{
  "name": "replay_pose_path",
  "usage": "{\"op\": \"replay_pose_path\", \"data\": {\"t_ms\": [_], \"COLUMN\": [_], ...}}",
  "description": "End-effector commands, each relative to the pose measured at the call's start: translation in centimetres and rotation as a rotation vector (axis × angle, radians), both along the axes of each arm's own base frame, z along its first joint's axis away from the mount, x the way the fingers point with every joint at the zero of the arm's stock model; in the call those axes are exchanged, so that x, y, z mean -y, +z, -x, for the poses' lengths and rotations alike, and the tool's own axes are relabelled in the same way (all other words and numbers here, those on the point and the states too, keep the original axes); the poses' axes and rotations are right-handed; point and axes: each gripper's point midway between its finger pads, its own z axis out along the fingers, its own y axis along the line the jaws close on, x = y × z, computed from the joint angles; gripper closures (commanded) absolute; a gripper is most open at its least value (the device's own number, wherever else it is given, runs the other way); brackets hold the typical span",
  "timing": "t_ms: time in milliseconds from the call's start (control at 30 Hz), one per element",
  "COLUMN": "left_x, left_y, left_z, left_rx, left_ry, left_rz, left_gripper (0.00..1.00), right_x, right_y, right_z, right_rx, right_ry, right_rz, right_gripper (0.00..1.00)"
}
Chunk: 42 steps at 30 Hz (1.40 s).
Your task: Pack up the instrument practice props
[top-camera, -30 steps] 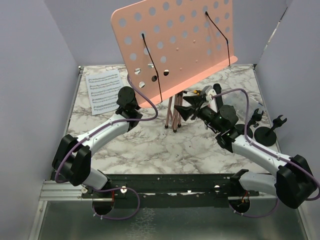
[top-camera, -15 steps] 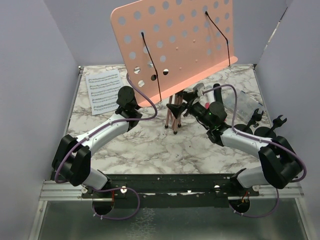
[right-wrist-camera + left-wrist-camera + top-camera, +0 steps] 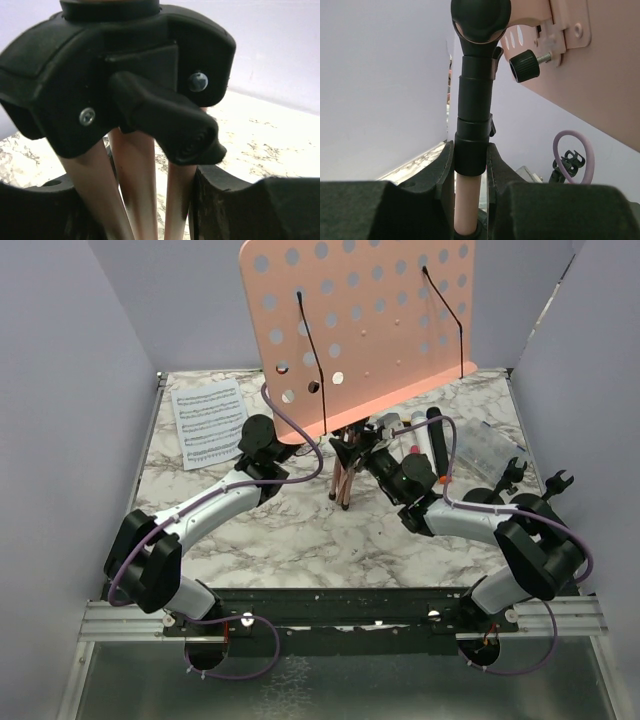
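- Top view: the pink music stand (image 3: 350, 350) is upright at the middle back of the marble table (image 3: 300, 530). Its perforated board tilts toward the rear wall, and its tripod legs (image 3: 345, 478) are gathered close together under it.
- A sheet-music page (image 3: 208, 423) lies flat at the back left, well apart from the stand.
- A white microphone (image 3: 417, 432) and a black microphone (image 3: 436, 440) lie side by side just right of the legs.
- 2 black round-based holders (image 3: 512, 475) (image 3: 557, 483) stand near the right edge, next to a clear plastic box (image 3: 490, 448).
- The left arm (image 3: 215, 502) reaches under the board's lower edge, which hides its fingertips. The right gripper (image 3: 358, 455) sits right at the legs.
- Left wrist view: the left gripper (image 3: 470, 175) is closed narrowly on the stand's pole. Both fingers (image 3: 445, 172) press the black collar (image 3: 471, 150), and the pink tube (image 3: 466, 202) shows below it. A black knob (image 3: 524, 67) and the board's underside are above.
- Right wrist view: the black tripod hub (image 3: 115, 75) fills the top of the frame, with 3 pink legs (image 3: 135, 185) dropping from it between the right gripper's (image 3: 145, 212) fingers (image 3: 250, 205). The claw is partly open around the bundle. I cannot tell whether it is squeezing the legs or only flanking them.
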Motion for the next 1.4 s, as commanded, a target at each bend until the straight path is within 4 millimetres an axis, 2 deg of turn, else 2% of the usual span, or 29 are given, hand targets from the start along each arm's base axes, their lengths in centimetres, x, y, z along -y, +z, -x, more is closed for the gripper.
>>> {"op": "replay_pose_path", "data": {"t_ms": [0, 67, 233, 400, 633, 733, 967, 1233, 1367], "left_x": [-2.2, -2.8, -3.5, -4.0, -4.2, -4.1, -3.3, -6.0, -7.0], "left_y": [3.9, 4.3, 5.0, 3.3, 0.5, -1.0, -6.4, -12.2, -14.9], "left_z": [0.7, 0.4, -0.3, -1.6, -3.7, -4.7, -7.2, -10.6, -11.5], "left_rx": [0.017, 0.01, 0.004, -0.051, -0.151, -0.187, -0.299, -0.414, -0.46], "left_ry": [0.076, 0.116, 0.187, 0.261, 0.313, 0.329, 0.301, 0.329, 0.327], "left_rz": [0.099, 0.087, 0.024, -0.062, -0.138, -0.197, -0.311, -0.395, -0.428], "left_gripper": [1.0, 1.0, 1.0, 1.0, 1.0, 1.0, 1.0, 1.0, 1.0], "right_x": [-0.7, -1.1, -3.1, -5.1, -6.8, -7.4, -8.0, -9.4, -10.5], "right_y": [2.5, 2.7, 2.8, 2.5, 1.5, 0.9, -1.1, -4.0, -5.8], "right_z": [0.3, 0.8, 2.6, 3.5, 3.3, 2.9, 1.3, -0.6, -1.4], "right_rx": [0.045, 0.03, -0.032, -0.078, -0.188, -0.235, -0.342, -0.427, -0.48], "right_ry": [0.011, 0.041, 0.165, 0.198, 0.155, 0.15, 0.075, 0.025, 0.021], "right_rz": [-0.039, -0.047, -0.07, -0.096, -0.183, -0.221, -0.283, -0.328, -0.337], "right_gripper": [0.67, 0.75, 0.82, 0.89, 0.99, 0.99, 0.99, 0.99, 0.99]}}
